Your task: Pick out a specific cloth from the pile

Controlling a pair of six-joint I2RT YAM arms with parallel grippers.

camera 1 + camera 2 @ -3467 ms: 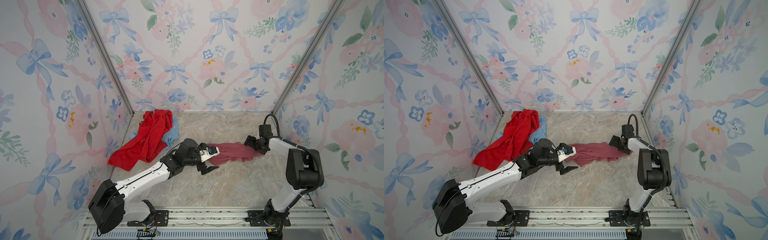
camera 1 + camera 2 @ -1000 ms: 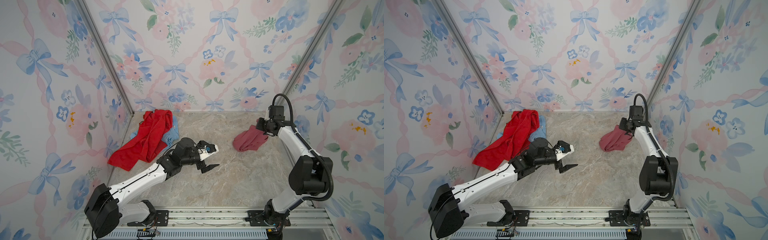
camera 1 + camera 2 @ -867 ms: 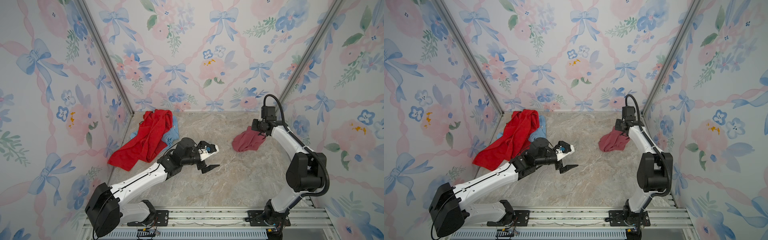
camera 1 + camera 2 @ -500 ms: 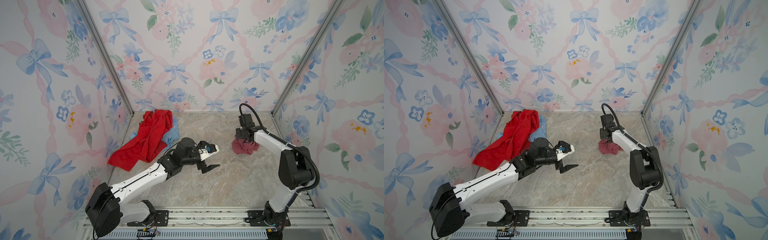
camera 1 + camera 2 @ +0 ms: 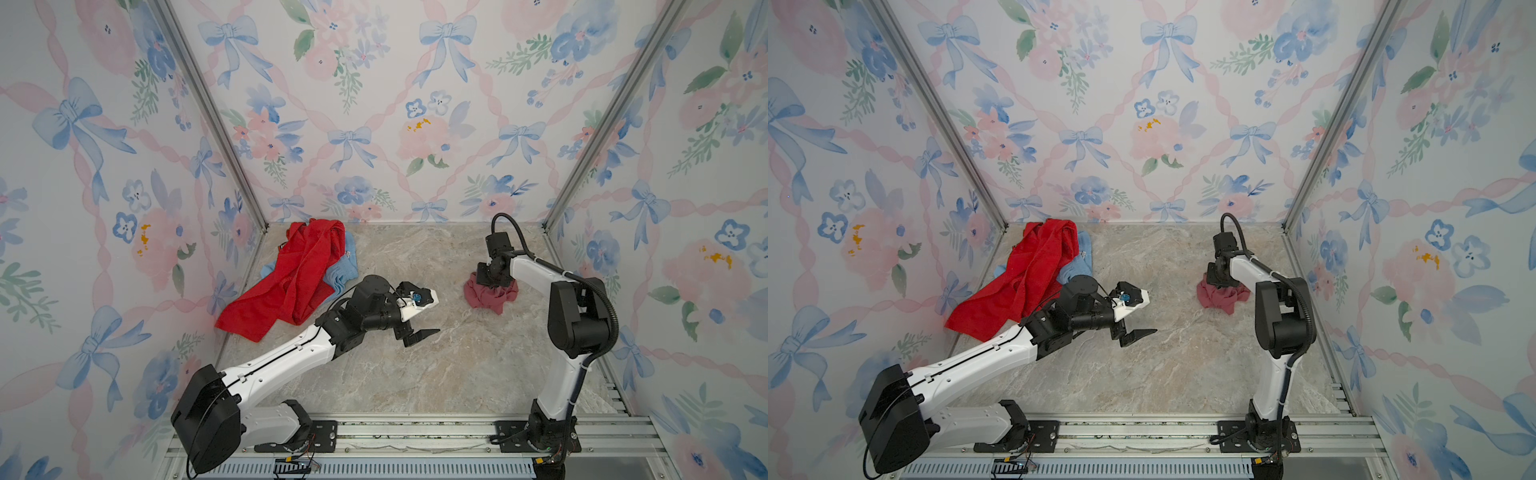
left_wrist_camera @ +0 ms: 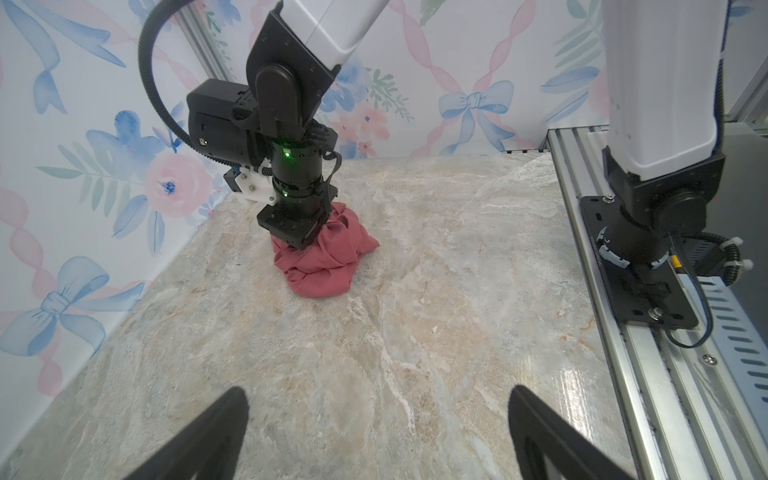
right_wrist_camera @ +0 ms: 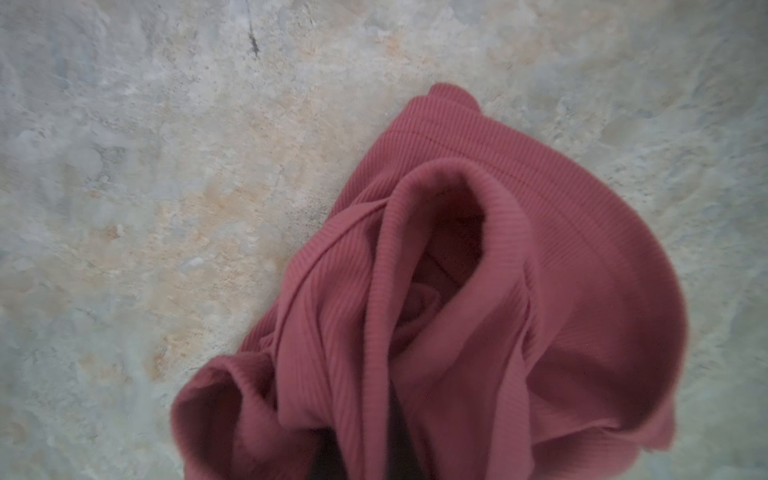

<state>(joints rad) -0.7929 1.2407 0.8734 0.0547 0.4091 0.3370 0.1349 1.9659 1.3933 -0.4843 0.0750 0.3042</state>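
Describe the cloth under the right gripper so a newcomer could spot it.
On the marble tabletop, look to the right side. The cloth lies bunched directly beneath the right gripper, alone on bare stone. It is small, dusty maroon-pink and finely ribbed, unlike the large bright red towel and light blue cloth heaped at the far left.

You've got three cloths on the counter (image 5: 415, 374): one bright red towel (image 5: 291, 286), one light blue cloth (image 5: 345, 270) tucked under the red towel, and one small maroon-pink cloth (image 5: 492, 299) well apart from the red towel. Two arms too — one left arm (image 5: 282, 361), one right arm (image 5: 536, 270).
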